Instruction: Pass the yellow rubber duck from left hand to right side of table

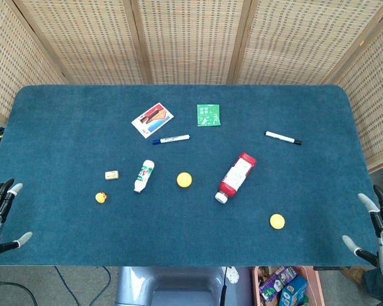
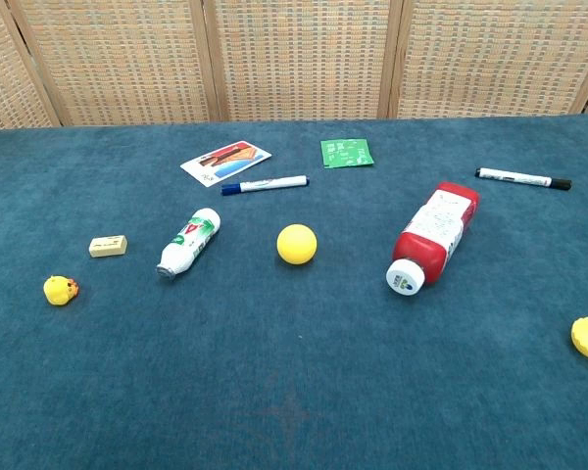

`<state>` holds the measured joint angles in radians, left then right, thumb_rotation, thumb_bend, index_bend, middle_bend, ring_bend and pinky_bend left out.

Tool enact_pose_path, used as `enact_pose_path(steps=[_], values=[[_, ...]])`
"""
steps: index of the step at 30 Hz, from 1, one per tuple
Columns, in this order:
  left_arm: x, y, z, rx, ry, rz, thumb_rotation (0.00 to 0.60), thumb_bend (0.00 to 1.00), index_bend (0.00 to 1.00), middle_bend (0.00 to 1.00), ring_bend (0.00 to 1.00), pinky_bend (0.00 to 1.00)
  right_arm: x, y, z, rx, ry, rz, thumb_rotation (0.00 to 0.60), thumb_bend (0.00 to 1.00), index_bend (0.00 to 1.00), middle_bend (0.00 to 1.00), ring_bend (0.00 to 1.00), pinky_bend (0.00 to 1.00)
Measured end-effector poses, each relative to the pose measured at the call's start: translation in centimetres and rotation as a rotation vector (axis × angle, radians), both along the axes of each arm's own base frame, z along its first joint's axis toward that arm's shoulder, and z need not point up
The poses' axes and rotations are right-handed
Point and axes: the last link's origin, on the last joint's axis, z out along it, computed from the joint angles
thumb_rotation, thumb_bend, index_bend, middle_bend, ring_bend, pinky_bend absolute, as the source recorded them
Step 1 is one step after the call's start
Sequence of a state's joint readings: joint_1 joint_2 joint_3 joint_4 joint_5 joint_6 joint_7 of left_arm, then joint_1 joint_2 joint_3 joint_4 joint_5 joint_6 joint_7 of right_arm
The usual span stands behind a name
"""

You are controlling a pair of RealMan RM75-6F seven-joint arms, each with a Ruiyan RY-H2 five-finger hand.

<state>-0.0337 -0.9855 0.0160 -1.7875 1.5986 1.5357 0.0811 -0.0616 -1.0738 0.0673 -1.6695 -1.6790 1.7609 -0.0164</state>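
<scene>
The blue felt-covered table spreads wide before a wicker screen, and everything on it lies loose and well spaced, which reads as a scattered layout meant to make one small target be picked out among distractors. Largest of the loose things is the red bottle with a white cap, lying on its side right of centre, cap toward the near edge. Next come the two hands, parked off the near corners rather than over the work: the left hand hangs beside the left edge with fingers apart and nothing in it, and the right hand sits likewise at the right edge, spread and empty, so the pass has not begun. A smaller white bottle with green print lies tipped over left of centre, near a printed card, a green packet, a blue-capped marker and, well to the right, a black-capped marker. A yellow ball rests between the two bottles, and a yellow scalloped disc lies near the right front. A cream eraser-like block sits just beyond the smallest item, the yellow rubber duck, which rests on the left front of the table, closest to the left hand, a sensible spot for that hand to take it first.
</scene>
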Motion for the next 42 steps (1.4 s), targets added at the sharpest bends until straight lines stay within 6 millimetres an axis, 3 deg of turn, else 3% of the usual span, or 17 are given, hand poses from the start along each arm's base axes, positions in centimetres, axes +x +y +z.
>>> enact_pose_path(steps=[8, 13, 17, 24, 30, 33, 37, 42], values=[[0.0, 0.3, -0.5, -0.017, 0.009, 0.001, 0.6, 0.0, 0.0, 0.0, 0.0, 0.0, -0.2, 0.0, 0.3, -0.005, -0.018, -0.001, 0.6, 0.0, 0.0, 0.0, 0.0, 0.0], [0.2, 1.9, -1.6, -0.068, 0.032, -0.023, 0.6, 0.0, 0.0, 0.0, 0.0, 0.0, -0.4, -0.1, 0.3, 0.001, -0.016, -0.013, 0.6, 0.0, 0.0, 0.0, 0.0, 0.0], [0.5, 4.9, -3.0, -0.117, 0.054, -0.047, 0.6, 0.0, 0.03, 0.0, 0.0, 0.0, -0.6, -0.5, 0.3, -0.017, -0.002, -0.031, 0.6, 0.0, 0.0, 0.0, 0.0, 0.0], [0.7, 11.8, -7.0, -0.243, 0.118, -0.1, 0.6, 0.01, 0.23, 0.0, 0.0, 0.0, -1.2, -1.3, 0.5, -0.042, -0.001, -0.066, 0.6, 0.0, 0.0, 0.0, 0.0, 0.0], [0.8, 16.3, -11.0, -0.34, 0.161, -0.082, 0.6, 0.14, 0.29, 0.0, 0.0, 0.0, -1.8, -1.9, 0.6, -0.048, -0.004, -0.103, 0.6, 0.0, 0.0, 0.0, 0.0, 0.0], [1.0, 17.4, -12.3, -0.37, 0.171, -0.068, 0.6, 0.15, 0.3, 0.0, 0.0, 0.0, -2.1, -2.2, 0.6, -0.048, -0.002, -0.125, 0.6, 0.0, 0.0, 0.0, 0.0, 0.0], [0.9, 17.7, -13.2, -0.397, 0.181, -0.053, 0.6, 0.15, 0.4, 0.0, 0.0, 0.0, -2.6, -2.6, 0.5, -0.043, 0.0, -0.15, 0.6, 0.0, 0.0, 0.0, 0.0, 0.0], [0.7, 17.6, -13.9, -0.421, 0.185, -0.044, 0.6, 0.16, 0.4, 0.0, 0.0, 0.0, -2.6, -2.8, 0.5, -0.045, -0.002, -0.154, 0.6, 0.0, 0.0, 0.0, 0.0, 0.0]])
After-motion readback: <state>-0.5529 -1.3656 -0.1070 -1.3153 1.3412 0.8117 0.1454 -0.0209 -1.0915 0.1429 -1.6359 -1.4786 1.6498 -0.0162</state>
